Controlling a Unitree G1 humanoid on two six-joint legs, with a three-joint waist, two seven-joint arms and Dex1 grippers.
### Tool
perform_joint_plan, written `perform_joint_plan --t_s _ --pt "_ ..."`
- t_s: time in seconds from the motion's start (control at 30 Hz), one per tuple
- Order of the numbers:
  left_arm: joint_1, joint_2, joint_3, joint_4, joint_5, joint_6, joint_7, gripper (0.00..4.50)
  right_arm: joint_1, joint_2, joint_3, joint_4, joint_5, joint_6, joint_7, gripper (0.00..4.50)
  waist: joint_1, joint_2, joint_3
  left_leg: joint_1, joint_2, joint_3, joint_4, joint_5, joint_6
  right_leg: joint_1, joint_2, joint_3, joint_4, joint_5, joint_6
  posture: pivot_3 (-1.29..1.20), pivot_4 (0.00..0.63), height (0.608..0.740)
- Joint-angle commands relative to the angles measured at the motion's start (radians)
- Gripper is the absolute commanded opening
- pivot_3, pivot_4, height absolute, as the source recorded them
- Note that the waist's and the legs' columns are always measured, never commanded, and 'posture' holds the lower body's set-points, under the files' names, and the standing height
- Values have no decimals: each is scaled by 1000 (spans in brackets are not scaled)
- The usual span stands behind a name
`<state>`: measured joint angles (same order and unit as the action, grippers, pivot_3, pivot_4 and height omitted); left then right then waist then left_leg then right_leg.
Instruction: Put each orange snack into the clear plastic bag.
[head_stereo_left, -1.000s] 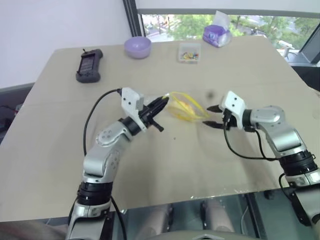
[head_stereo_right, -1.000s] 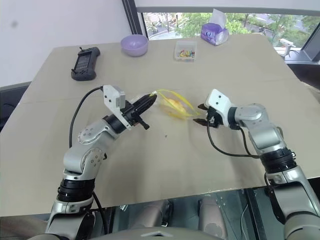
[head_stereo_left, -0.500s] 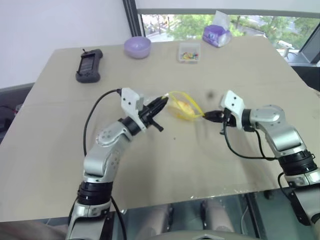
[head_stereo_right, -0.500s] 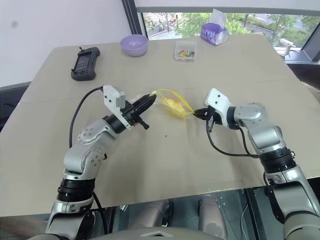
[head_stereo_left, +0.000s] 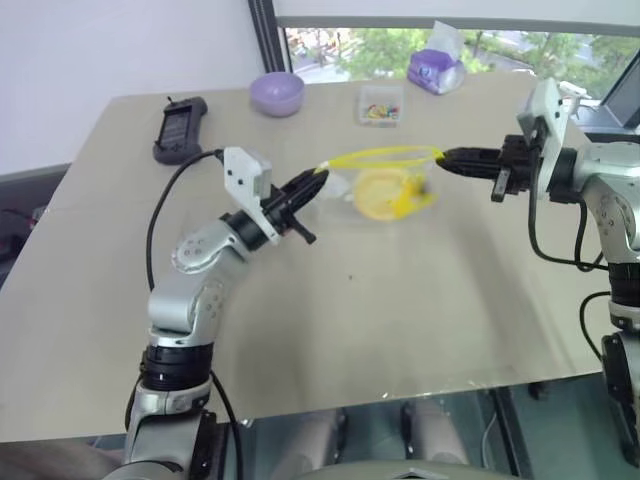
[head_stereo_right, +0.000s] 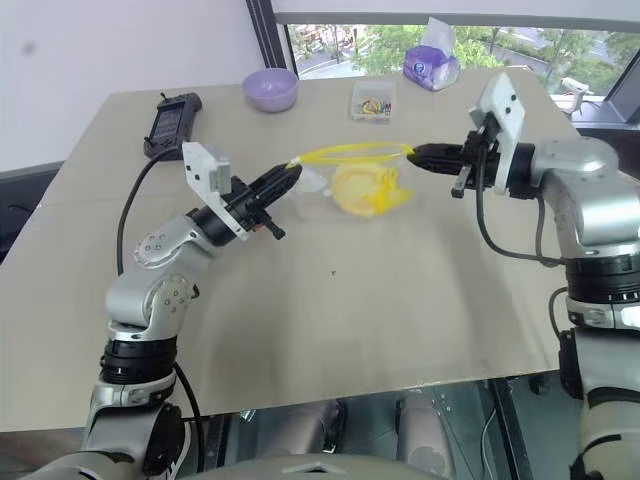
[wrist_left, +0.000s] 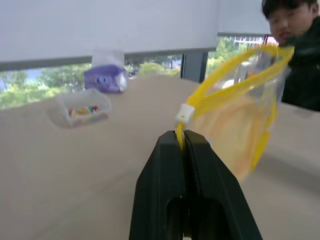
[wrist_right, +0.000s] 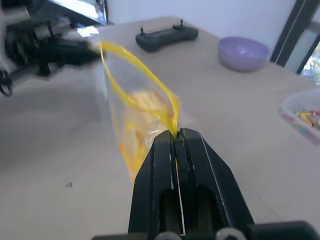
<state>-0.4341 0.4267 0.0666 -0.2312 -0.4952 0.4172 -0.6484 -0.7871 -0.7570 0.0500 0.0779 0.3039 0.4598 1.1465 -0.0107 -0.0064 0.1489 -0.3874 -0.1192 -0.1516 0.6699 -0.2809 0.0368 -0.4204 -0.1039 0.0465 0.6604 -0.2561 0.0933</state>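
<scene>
Left gripper (head_stereo_left: 318, 180) fingers (wrist_left: 172, 165) pressed together on the yellow seal strip at one end of the clear plastic bag (head_stereo_left: 385, 185); right gripper (head_stereo_left: 447, 158) fingers (wrist_right: 175, 150) likewise pinched shut on the strip at the opposite end. Bag suspended between the two grippers, clear of the table (head_stereo_left: 400, 330), mouth uppermost and strung along the line joining them. Orange snack (head_stereo_left: 380, 195) lodged inside, sagging the thin film downward below the strip. Judged as light and soft: film crinkly, limp and probably slippery, unable to hold any shape of its own; bun likely crushable under a squeeze through the plastic. Best taken hold of at the seal strip, the only stiffened edge, near its two ends as here, rather than on the loose film. Risk judged to lie in a strip end slipping from a narrow pinch, or in tilting the mouth and spilling the snack. Further out on the table, well apart from the bag: purple bowl (head_stereo_left: 276, 94), black controller (head_stereo_left: 178, 128), small clear box (head_stereo_left: 380, 105), purple tissue pack (head_stereo_left: 436, 68). Person (wrist_left: 292, 50) seated beyond the table edge.
</scene>
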Motion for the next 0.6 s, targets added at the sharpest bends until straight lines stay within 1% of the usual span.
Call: perform_joint_plan --t_s 0.03,0.07,0.1,0.13,0.17,0.2,0.23,0.27,0.33,0.4,0.47,0.53,0.6 --pt "-8 -5 69 -32 -103 53 2 0 -30 12 -60 21 42 0 -11 27 -4 0 0 0 0 0 0 0 0 0 0 0 0 0 0 0 150 736" --pt "-27 3 83 -13 -94 52 17 0 -75 40 -94 58 61 40 -72 27 -9 0 1 -1 0 1 0 0 0 -1 0 1 0 0 0 0 150 736" --pt "-33 26 72 1 -57 30 8 0 -98 46 -96 88 48 44 -102 27 -12 -1 1 -2 0 1 0 0 0 -3 0 2 1 0 0 0 150 736" --pt "-20 62 36 6 1 -12 -29 0 -81 18 -53 106 -15 -30 -82 27 -14 -1 1 -4 1 2 2 0 0 -5 -1 2 3 0 0 0 150 736" --pt "-8 79 15 7 26 -34 -54 0 -56 -12 -6 119 -76 -109 -53 27 -13 -1 1 -6 1 2 2 1 -1 -8 -1 2 4 0 0 0 150 736" --pt "-13 67 25 16 10 -28 -42 0 -38 -25 28 141 -125 -184 -45 27 -12 0 0 -6 1 1 1 1 -1 -8 -1 2 4 0 0 0 150 736" --pt "-23 54 36 29 -3 -23 -24 0 -37 -20 43 171 -153 -235 -65 27 -11 -1 -1 -6 1 1 0 1 -1 -8 0 1 3 0 0 0 150 736" --pt "-34 52 32 40 14 -43 -15 0 -60 4 35 209 -169 -269 -121 27 -10 -1 -1 -6 1 1 0 1 -1 -8 0 1 2 0 0 0 150 736" --pt "-55 49 26 51 56 -95 -2 0 -116 51 5 258 -174 -329 -204 27 -12 -2 0 -7 0 2 1 1 -1 -8 0 1 2 0 0 0 150 736" --pt "-86 32 49 74 71 -120 44 0 -169 82 -35 291 -153 -340 -254 27 -16 -2 0 -8 0 2 1 1 -1 -10 0 2 3 0 0 0 150 736" --pt "-104 26 69 92 76 -132 73 0 -186 84 -47 300 -136 -348 -252 27 -19 -2 0 -10 0 1 1 1 -1 -12 0 1 3 0 0 0 150 736" --pt "-101 29 75 101 97 -158 94 0 -174 72 -41 298 -153 -403 -252 27 -21 -2 0 -10 0 -1 1 1 -1 -11 0 0 3 0 0 0 150 736" --pt "-85 28 74 100 112 -173 110 0 -154 67 -45 290 -152 -407 -260 27 -25 -2 0 -10 0 -1 1 1 -1 -11 0 -3 1 0 0 0 150 736"
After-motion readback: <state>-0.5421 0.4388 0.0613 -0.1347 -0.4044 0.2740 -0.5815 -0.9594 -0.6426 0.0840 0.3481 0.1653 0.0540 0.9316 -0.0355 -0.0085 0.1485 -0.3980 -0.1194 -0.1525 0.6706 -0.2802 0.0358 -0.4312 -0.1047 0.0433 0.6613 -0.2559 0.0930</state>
